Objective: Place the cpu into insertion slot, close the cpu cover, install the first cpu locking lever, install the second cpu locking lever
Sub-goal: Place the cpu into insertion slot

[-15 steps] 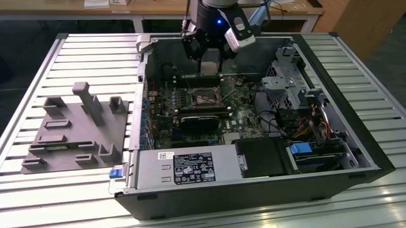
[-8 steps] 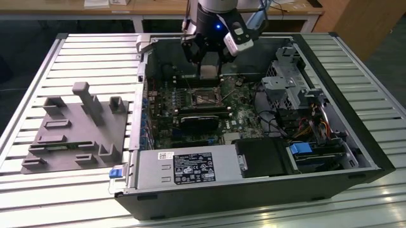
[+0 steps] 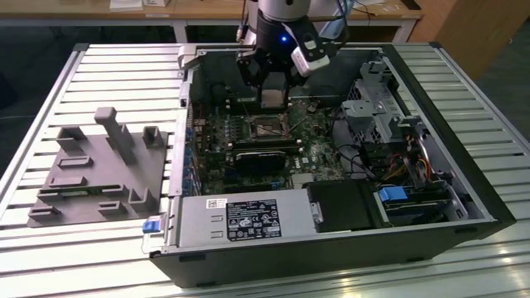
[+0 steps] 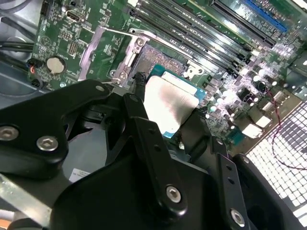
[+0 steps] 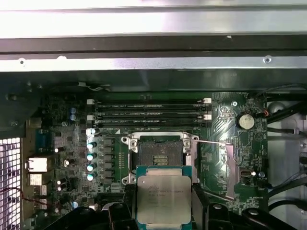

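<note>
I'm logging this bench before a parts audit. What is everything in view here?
slatted table: one, silvery, under everything
computer case: one, black, open, on the table
fixture: one, grey, on the table, at the exterior view's left of the case
power supply: one, silvery, inside the case
circuit board: one, green, inside the case
memory slots: several, black, beside the socket
coin cell: one, silvery, on the board
insertion slot: one, dark, silvery rim, empty
cpu cover: one, silvery, swung open beside the slot
cpu: one, silvery, near the slot, not in it
gripper: one, black, shut on the cpu
</note>
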Available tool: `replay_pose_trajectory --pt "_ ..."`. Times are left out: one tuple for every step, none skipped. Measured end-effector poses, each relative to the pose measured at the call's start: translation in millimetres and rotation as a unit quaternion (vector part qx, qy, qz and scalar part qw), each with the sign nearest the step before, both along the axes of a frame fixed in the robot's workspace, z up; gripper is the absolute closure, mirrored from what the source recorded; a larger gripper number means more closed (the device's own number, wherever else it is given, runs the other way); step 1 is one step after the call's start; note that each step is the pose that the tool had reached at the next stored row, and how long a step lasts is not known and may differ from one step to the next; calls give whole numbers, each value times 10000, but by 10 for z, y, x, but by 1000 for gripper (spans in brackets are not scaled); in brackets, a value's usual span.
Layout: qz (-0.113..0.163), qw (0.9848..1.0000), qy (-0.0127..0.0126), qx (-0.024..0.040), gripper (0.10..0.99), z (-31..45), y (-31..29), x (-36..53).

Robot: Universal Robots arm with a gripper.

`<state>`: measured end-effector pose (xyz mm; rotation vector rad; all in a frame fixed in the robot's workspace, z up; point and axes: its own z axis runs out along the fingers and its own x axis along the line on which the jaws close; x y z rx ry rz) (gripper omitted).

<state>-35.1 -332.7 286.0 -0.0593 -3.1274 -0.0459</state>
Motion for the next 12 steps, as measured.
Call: replay_pose_trajectory --pt "-59 10000 0 -1 545 -7 0 0" --pt "-127 9999 0 0 545 -14 0 0" --pt "-205 9998 0 0 545 -21 0 0" --pt "-291 9996 0 0 545 -27 0 0" --pt "-382 9993 0 0 545 -33 0 0" --pt "-472 9989 0 -1 545 -39 0 0" --pt "-566 9984 0 0 545 -45 0 0" --pt "-657 9978 0 -1 545 -51 0 0" --pt "-746 9972 0 -1 545 -56 0 0" --pt "-836 9965 0 -1 545 -61 0 0" --pt "-925 9957 0 0 545 -66 0 0" --pt "-1015 9948 0 -1 545 -71 0 0"
